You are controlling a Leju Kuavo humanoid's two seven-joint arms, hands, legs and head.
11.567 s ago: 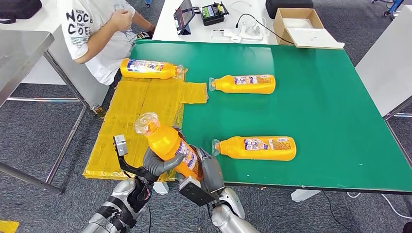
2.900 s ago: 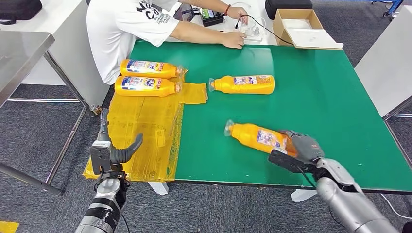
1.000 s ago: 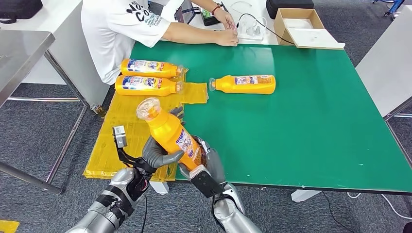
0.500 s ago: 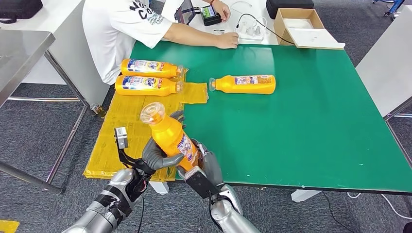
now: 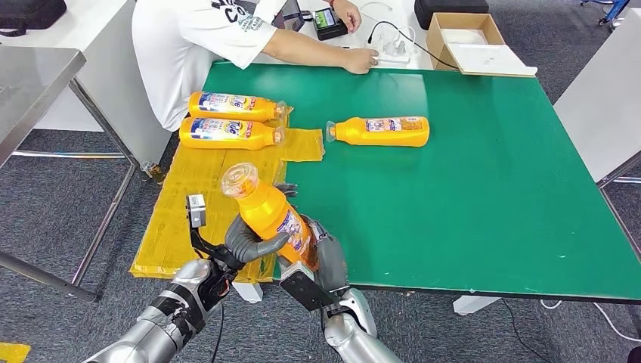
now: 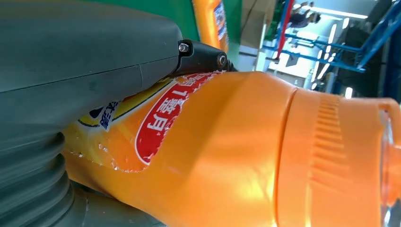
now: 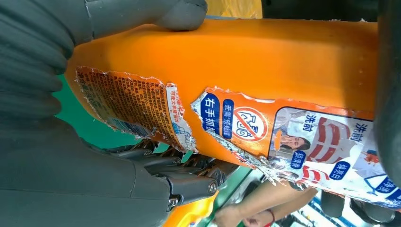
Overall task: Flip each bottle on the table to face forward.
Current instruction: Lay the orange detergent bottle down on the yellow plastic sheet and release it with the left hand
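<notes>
Two hands, left hand (image 5: 252, 240) and right hand (image 5: 323, 255), grip tilted orange bottle (image 5: 270, 214) at lower centre; green table (image 5: 484, 181), grey carpet (image 5: 60, 204).

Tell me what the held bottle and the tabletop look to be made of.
Held bottle: likely glossy orange plastic, given its smooth sheen; clear cap, paper-like label torn ragged at the edges. Tabletop: smooth green surface showing pale glare near the far edge, possibly a mat; the material is unclear.

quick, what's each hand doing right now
Left hand: holding the orange plastic bottle with the clear cap around its middle.
Right hand: holding the same bottle at its base.
</notes>
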